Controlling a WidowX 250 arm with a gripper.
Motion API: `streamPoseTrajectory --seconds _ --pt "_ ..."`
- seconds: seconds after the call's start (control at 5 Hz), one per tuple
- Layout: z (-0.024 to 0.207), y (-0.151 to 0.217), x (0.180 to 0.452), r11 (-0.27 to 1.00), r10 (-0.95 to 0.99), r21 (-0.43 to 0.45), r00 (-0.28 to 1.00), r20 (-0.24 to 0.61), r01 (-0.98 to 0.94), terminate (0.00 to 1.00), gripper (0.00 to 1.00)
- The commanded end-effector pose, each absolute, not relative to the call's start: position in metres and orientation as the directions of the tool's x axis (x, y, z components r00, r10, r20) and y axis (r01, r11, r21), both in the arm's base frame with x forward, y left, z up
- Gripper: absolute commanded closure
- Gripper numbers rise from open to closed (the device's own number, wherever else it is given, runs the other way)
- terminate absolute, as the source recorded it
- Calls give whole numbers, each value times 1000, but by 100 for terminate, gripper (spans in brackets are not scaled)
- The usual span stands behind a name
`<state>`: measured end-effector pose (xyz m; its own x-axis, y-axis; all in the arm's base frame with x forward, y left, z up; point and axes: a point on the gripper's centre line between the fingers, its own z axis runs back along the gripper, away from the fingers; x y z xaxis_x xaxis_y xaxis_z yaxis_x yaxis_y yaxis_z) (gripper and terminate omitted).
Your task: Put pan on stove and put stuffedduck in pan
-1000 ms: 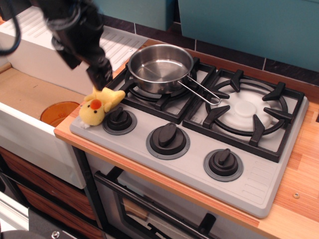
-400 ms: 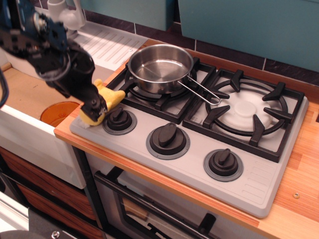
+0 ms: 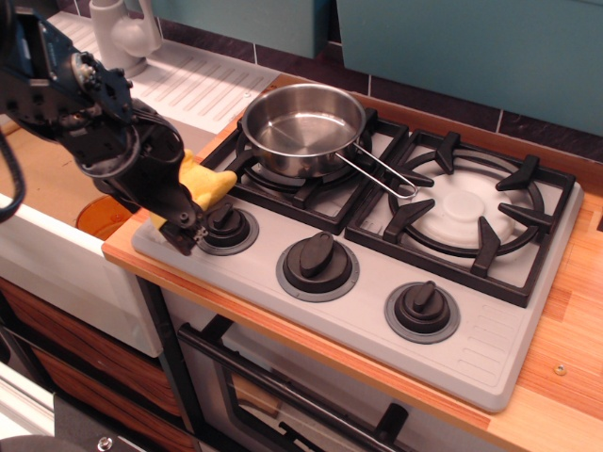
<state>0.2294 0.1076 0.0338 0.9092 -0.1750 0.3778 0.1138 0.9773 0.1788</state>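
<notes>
Pan (image 3: 303, 127) sits empty on stove (image 3: 490, 348); gripper (image 3: 186, 229) apparently covers stuffedduck (image 3: 205, 179)

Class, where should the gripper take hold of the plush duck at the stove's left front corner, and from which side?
Grip the stuffedduck across its soft body from above: it lies low on the stove beside a knob, so side approaches look crowded.
</notes>
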Motion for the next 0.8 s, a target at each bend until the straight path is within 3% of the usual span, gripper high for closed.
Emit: streamPoseTrajectory --seconds 0.0,0.4,0.6 --pt "22 115 259 974 -202 179 895 398 140 0 100" --pt "28 121 261 970 -212 196 901 379 146 0 100" --pt "58 129 256 962 -219 229 919 327 148 0 100"
